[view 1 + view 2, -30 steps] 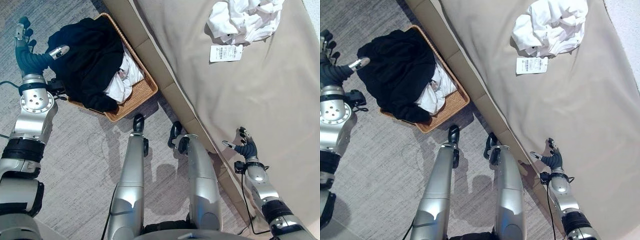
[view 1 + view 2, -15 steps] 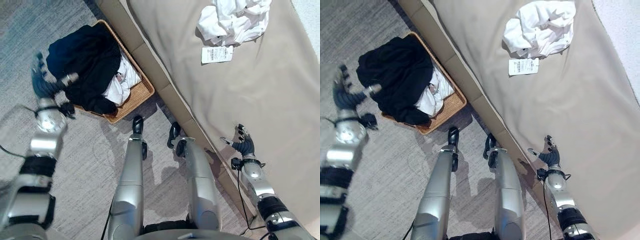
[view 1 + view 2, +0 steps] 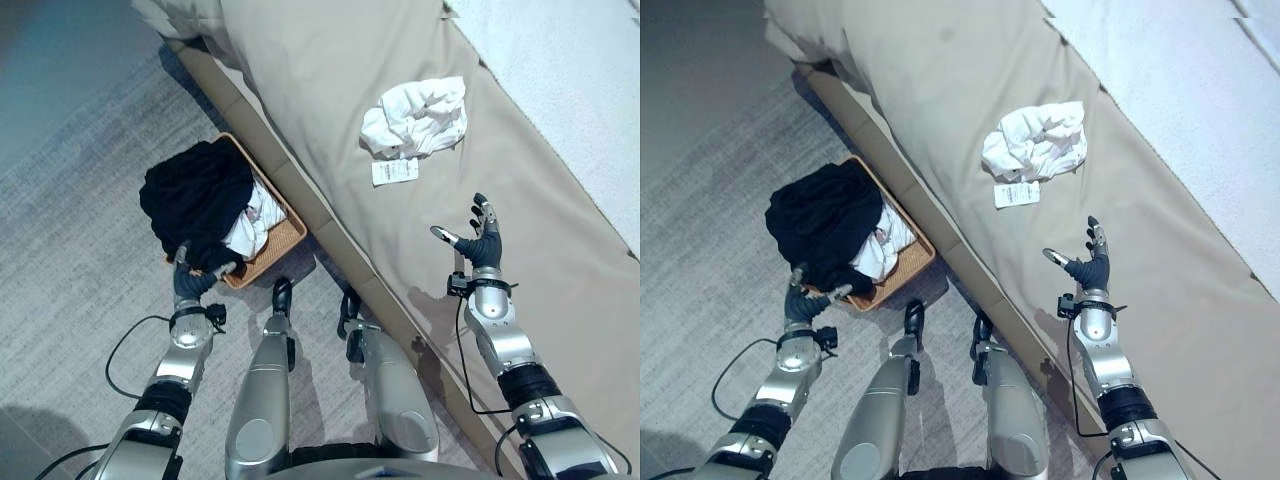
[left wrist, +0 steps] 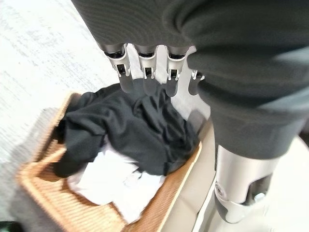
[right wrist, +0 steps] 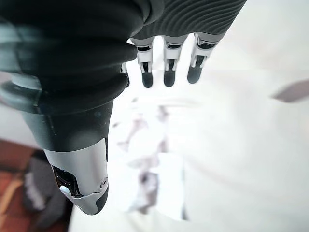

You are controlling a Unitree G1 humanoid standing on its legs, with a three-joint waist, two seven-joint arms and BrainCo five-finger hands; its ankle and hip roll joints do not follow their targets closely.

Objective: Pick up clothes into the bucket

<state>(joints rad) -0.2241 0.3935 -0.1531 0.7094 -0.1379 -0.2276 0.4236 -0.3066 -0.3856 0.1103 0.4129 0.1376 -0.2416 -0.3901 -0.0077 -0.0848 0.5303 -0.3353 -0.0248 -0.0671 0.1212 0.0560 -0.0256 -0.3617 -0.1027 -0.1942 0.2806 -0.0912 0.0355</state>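
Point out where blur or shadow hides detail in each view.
Right wrist view: the white garment past the right hand is washed out. Left wrist view: the wicker basket rim is soft. Left eye view: shadow darkens the floor beside the basket.

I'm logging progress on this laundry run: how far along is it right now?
Done: a black garment and some white cloth already lie in the wicker basket on the floor. In hand: nothing; the left hand is open beside the basket and the right hand is open above the bed. Left: the crumpled white garment on the bed.
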